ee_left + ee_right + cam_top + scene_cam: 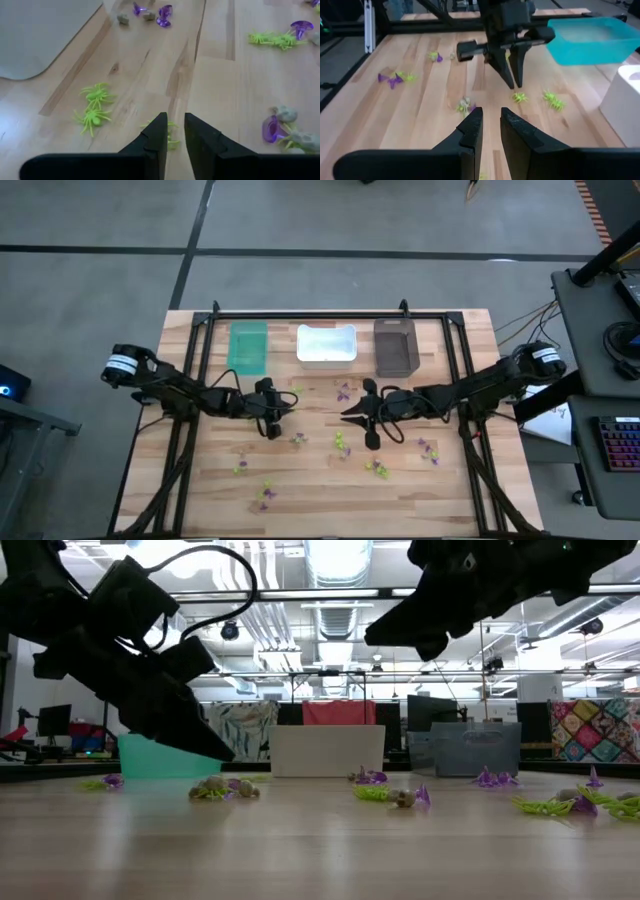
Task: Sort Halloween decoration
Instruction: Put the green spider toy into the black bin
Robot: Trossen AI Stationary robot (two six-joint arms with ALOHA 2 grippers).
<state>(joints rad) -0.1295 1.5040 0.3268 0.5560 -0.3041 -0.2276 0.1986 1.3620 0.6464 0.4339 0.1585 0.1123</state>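
A: Where do the arms stand over the bench [420, 490]?
B: Left gripper [174, 131] fingers narrow, empty, a lime-green spider [167, 137] just under the tips. Right gripper [491, 120] fingers narrow, empty too.
A: Other trinkets?
B: Two more spiders [93, 107] beside the left fingers; purple ones [273, 128] opposite.

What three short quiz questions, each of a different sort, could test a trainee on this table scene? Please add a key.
1. True or false: the white bin stands between the teal bin and the dark brown bin.
2. Which trinket lies just under the left gripper? A purple, B lime-green spider, C grey.
3. Fill in: the right gripper hangs ___ the table.

Key: 1 true; 2 B, the spider; 3 above.
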